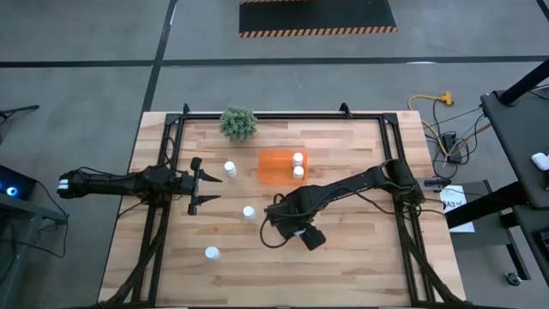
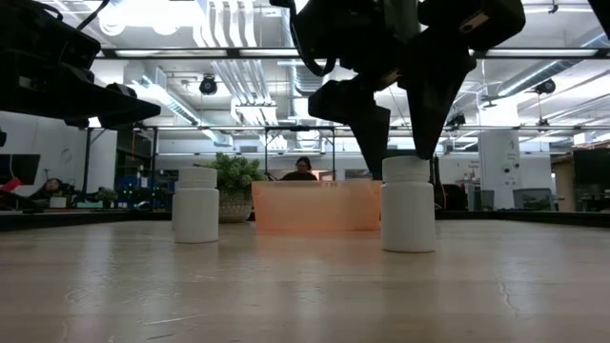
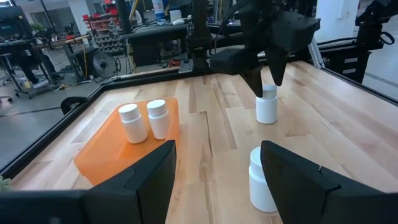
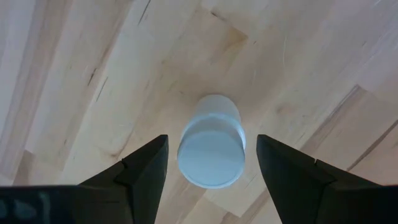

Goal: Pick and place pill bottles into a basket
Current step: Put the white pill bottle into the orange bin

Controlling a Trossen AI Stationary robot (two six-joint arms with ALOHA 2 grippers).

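Observation:
The orange basket [image 1: 276, 166] lies at the table's middle far part and holds two white pill bottles [image 1: 298, 165], upright on their bases; they also show in the left wrist view [image 3: 144, 120]. Three more bottles stand upright on the table [image 1: 230, 169] [image 1: 249, 213] [image 1: 212, 253]. My right gripper [image 1: 276, 220] is open, pointing down over another upright bottle [image 4: 211, 148] [image 2: 408, 205], its fingers on either side of the cap without touching it. My left gripper [image 1: 202, 182] is open and empty at the table's left.
A green bushy plant [image 1: 238, 123] stands at the far edge, left of the basket. A black frame runs along the table's sides. Bare wood lies along the near edge and on the right half.

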